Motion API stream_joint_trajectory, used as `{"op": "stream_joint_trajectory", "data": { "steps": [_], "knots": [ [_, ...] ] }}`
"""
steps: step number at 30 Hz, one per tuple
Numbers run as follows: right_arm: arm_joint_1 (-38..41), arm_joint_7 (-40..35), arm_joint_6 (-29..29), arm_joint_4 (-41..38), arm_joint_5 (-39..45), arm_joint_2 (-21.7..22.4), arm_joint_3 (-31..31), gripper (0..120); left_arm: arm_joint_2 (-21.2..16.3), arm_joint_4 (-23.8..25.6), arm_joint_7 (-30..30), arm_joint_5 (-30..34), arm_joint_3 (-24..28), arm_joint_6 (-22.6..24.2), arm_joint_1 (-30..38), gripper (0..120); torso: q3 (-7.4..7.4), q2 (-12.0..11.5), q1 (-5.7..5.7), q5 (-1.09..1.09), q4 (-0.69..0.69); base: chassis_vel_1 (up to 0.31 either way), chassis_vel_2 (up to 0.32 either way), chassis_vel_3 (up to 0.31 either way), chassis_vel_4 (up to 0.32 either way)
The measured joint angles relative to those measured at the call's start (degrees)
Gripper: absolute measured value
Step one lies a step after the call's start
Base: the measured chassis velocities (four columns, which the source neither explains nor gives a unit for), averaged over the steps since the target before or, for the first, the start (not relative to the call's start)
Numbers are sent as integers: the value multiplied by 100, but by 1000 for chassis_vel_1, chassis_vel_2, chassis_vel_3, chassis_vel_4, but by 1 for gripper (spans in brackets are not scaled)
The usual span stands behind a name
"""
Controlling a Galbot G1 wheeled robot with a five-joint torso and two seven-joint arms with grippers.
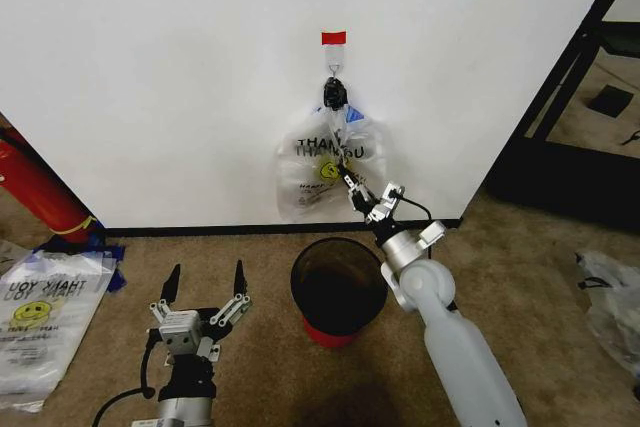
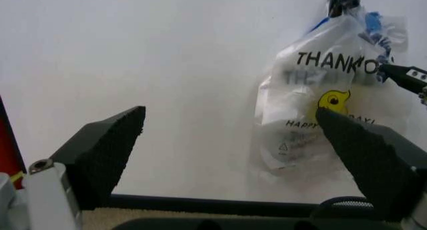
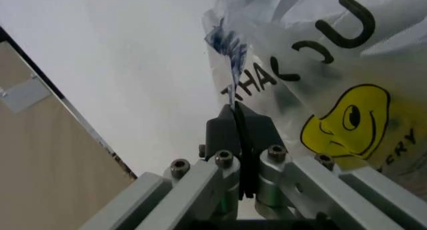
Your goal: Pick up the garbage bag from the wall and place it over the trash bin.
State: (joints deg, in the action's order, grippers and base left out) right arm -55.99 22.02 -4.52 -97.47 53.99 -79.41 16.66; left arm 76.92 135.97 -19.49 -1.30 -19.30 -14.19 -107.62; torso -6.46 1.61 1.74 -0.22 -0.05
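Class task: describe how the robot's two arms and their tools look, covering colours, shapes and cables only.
The right arm is a smooth white tube with a rounded silver wrist joint. Its right tool has silver linkage bars with bolts and dark fingers. The left tool carries two black, pointed, wedge-shaped fingers on silver linkages, above a black wrist with a black cable looping beside it.

From my head camera the hook on the wall (image 1: 150, 67) shows above the dark knot of the garbage bag (image 1: 315, 162), and the right gripper (image 1: 347, 180) covers part of its smiley. In my left wrist view the right gripper's fingertip covers the end of the bag's lettering, and one finger (image 2: 363, 152) of the left gripper (image 2: 230, 150) blocks its lower print. My right wrist view crops the bag, and I can see that the pinched pads (image 3: 230, 132) hold plastic.
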Motion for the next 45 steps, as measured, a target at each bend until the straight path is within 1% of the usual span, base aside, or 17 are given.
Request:
{"op": "stream_joint_trajectory", "data": {
  "steps": [14,17,29,35,38,45],
  "knots": [
    [-604,193,205,-429,-403,325,178,0,-77,-80,-6,70,86,-5,101,100,0,0,0,0,0,0,0,0,0],
    [-856,254,295,-642,-531,471,190,0,-81,-122,-6,78,154,9,149,100,0,0,0,0,0,0,0,0,0],
    [-1649,534,592,-1152,-1053,705,468,0,-112,-183,-11,136,274,23,238,100,0,0,0,0,0,0,0,0,0],
    [-2017,661,804,-1330,-1337,707,495,0,-126,-192,-14,166,318,31,279,100,0,0,0,0,0,0,0,0,0],
    [-2276,756,928,-1414,-1627,609,549,0,-145,-192,-17,195,326,32,297,100,0,0,0,0,0,0,0,0,0],
    [-2650,889,1242,-1458,-1934,512,592,0,-192,-197,-24,261,325,32,347,100,0,0,0,0,0,0,0,0,0]
  ]
}}
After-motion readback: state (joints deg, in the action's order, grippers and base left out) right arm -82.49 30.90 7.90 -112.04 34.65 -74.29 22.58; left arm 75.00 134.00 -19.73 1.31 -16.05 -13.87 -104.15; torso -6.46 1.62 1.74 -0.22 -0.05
